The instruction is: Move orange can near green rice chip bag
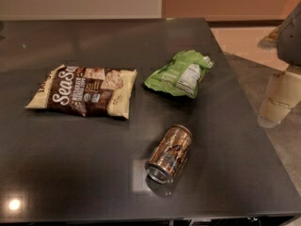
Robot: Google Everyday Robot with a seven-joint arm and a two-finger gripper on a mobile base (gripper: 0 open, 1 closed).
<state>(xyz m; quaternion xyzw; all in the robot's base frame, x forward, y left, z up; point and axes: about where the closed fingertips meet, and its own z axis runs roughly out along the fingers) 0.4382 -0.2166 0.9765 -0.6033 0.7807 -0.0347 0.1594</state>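
Camera view: claw (277, 105) hangs at 3 o'clock, off the surface's (70, 164) right edge and well clear of the can. It's open. It's parked out of the way, so I judge the pick not yet begun. Orange can (170, 153) lies on its side at 6 o'clock of the green rice chip bag (179, 73), silver rim toward 7 o'clock, with a gap between them. It may roll when grabbed. Sea Salt bag (84, 91) lies flat at 9 o'clock, apart.

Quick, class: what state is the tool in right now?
Tool: beyond the table's right edge, away from the can; open.
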